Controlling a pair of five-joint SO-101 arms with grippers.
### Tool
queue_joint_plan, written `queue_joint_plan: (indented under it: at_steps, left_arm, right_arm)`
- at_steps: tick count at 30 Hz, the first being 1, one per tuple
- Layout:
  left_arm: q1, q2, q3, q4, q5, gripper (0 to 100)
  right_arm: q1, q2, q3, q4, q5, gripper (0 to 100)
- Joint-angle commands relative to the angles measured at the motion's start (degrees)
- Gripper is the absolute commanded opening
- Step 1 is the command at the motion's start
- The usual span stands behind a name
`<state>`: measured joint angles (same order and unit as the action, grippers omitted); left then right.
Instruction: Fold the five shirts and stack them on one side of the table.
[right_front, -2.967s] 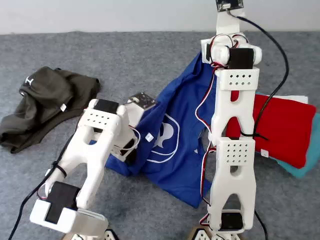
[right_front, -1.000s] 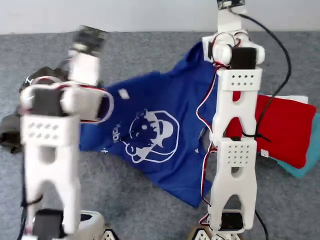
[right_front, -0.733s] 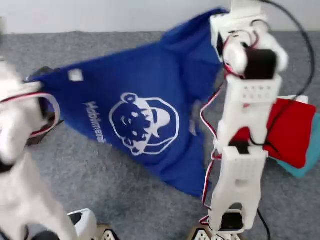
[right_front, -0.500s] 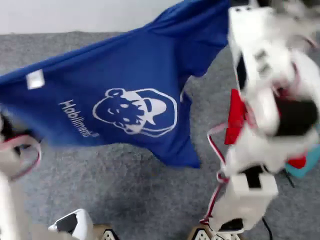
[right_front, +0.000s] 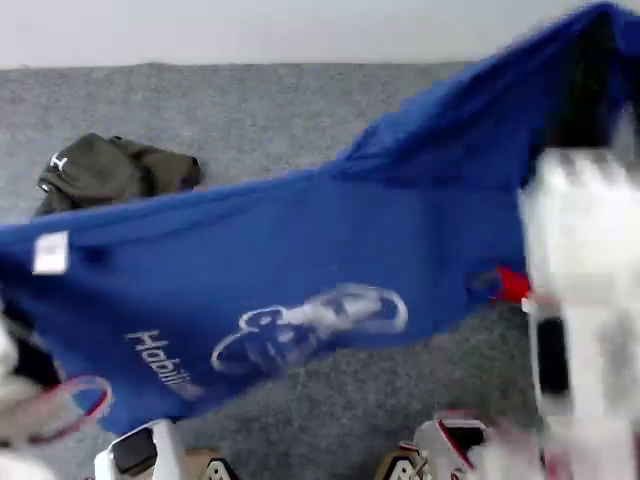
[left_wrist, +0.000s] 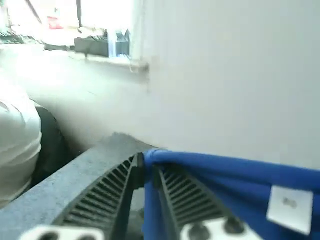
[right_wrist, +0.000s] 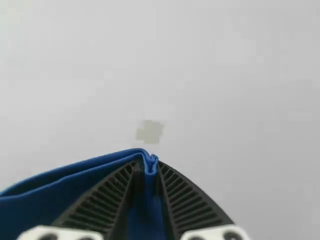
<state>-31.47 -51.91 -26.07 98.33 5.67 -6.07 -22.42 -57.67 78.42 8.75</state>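
The left gripper (left_wrist: 144, 165) is clamped shut on one edge of the blue shirt (right_front: 300, 270), and the right gripper (right_wrist: 150, 165) is pinched closed on another. The cloth hangs spread between them, lifted above the table (right_front: 250, 110), with its long axis running across the table from left to right, the right end higher. Farther back on the table lies a crumpled olive shirt (right_front: 110, 170). Laying the blue one flat likely needs both arms to lower together.
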Motion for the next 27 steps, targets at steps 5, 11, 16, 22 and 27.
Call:
queue_joint_plan:
  at_steps: [5, 11, 16, 22, 27]
  left_arm:
    - [5.71, -0.18, 30.02, -24.09, -0.97, 1]
    - [6.24, -0.18, 54.02, -50.37, -0.97, 1]
    - [7.82, -0.79, 53.32, -50.37, -1.23, 1]
    - [7.82, -0.79, 38.11, -30.33, -3.78, 1]
    - [7.91, -0.79, 22.37, -15.82, -3.78, 1]
  right_arm:
    - [-6.11, 17.54, 12.22, -11.03, 3.43, 0.8]
    - [-5.76, 37.67, 11.96, -24.66, 3.25, 0.8]
    - [-6.20, 39.52, 1.32, -18.86, 3.16, 0.8]
    - [-5.93, 35.74, -18.02, -3.03, 3.16, 0.8]
    - [-5.85, 29.76, -28.13, 10.86, 3.43, 0.8]
